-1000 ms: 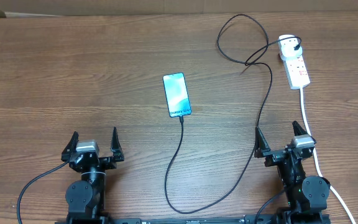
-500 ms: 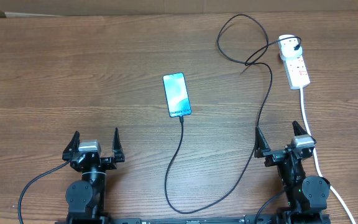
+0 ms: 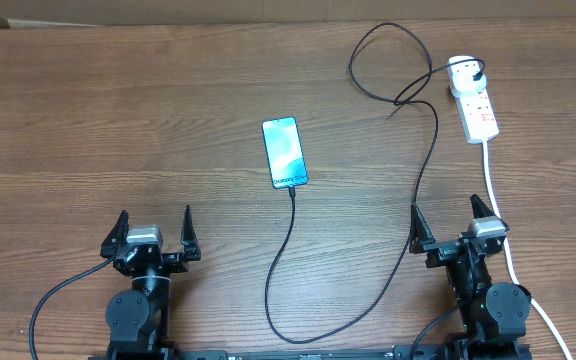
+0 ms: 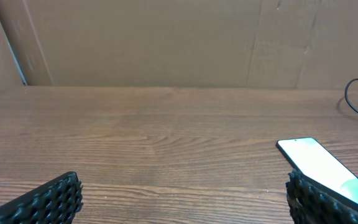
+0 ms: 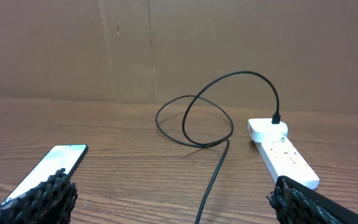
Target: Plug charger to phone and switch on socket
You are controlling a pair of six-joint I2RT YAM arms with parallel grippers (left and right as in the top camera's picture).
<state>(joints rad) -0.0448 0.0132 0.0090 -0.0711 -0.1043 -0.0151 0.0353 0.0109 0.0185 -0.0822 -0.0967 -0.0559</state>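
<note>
The phone (image 3: 285, 152) lies screen up in the table's middle, "Galaxy S24" text at its near end. The charger (image 3: 420, 180), a thin black cable, runs from the phone's near end in a loop along the table, up the right side, and coils to its black plug seated in a white adapter block on the far end of the socket (image 3: 473, 100), a white power strip at the far right. My left gripper (image 3: 153, 236) is open and empty at the near left. My right gripper (image 3: 450, 225) is open and empty at the near right. The phone (image 4: 328, 174) (image 5: 42, 171), cable (image 5: 213, 177) and socket (image 5: 284, 155) show in the wrist views.
The socket's thick white cord (image 3: 498, 210) runs down the right side past my right arm to the near edge. A cardboard wall (image 4: 166, 37) stands behind the table's far edge.
</note>
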